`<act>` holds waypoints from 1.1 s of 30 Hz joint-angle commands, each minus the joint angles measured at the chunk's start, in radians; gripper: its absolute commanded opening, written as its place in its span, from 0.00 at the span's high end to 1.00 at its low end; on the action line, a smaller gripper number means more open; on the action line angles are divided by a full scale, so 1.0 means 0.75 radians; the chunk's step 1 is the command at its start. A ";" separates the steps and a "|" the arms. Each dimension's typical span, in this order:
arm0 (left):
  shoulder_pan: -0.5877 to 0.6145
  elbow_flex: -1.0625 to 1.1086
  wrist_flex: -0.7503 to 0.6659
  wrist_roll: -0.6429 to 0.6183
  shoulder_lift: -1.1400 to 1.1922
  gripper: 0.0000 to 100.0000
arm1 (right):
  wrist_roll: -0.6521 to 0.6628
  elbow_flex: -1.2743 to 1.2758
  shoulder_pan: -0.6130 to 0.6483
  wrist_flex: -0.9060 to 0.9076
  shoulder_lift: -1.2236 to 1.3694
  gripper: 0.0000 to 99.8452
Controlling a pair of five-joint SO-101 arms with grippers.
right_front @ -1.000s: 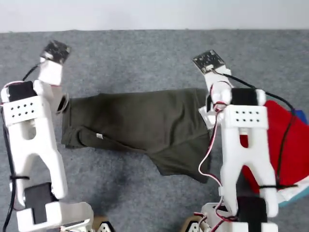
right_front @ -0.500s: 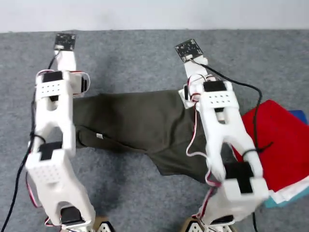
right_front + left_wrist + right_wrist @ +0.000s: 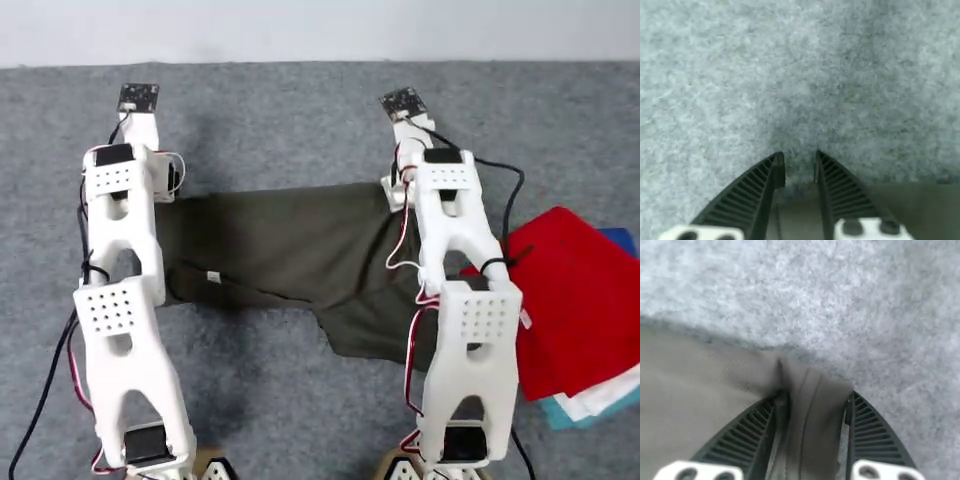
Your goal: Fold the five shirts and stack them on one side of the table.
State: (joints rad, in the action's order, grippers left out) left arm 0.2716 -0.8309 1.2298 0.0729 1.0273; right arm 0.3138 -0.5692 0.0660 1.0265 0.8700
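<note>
An olive shirt (image 3: 280,245) lies spread across the middle of the grey table (image 3: 300,120), with one part trailing toward the near side. Both arms stretch over it to its far edge. In the left wrist view my left gripper (image 3: 798,162) is open by a narrow gap at the shirt's far left corner. Its fingertips are on bare table and olive cloth (image 3: 920,210) lies just behind them. At the far right corner my right gripper (image 3: 814,397) stands open, and a raised fold of the shirt (image 3: 700,390) runs between its fingers.
A red shirt (image 3: 570,300) tops a pile at the right side of the table, with white and blue cloth (image 3: 600,400) showing under it. A light wall (image 3: 320,30) borders the far edge. The two arm bases stand at the near edge.
Both arms have come down to the shirt's far edge. Each gripper now sits at a far corner. The shirt has barely shifted.
</note>
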 commanded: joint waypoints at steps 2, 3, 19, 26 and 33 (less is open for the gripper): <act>0.010 -0.265 0.125 -0.008 0.080 0.89 | -0.004 -0.278 -0.046 0.177 0.118 0.81; 0.010 -0.310 0.149 -0.008 0.106 0.89 | -0.010 -0.323 -0.044 0.228 0.120 0.81; 0.006 -0.858 0.585 -0.020 0.172 0.89 | -0.006 -1.082 -0.054 1.028 -0.146 0.81; 0.006 -0.674 0.710 -0.055 -0.025 0.89 | -0.010 -0.919 -0.077 1.028 -0.271 0.81; -0.100 -0.026 0.683 -0.049 -0.295 0.89 | -0.004 -0.569 -0.085 1.020 -0.412 0.81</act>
State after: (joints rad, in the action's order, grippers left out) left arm 0.2378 -1.0012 1.7346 0.0407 0.9367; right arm 0.3122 -1.0587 0.0123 1.7538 0.6475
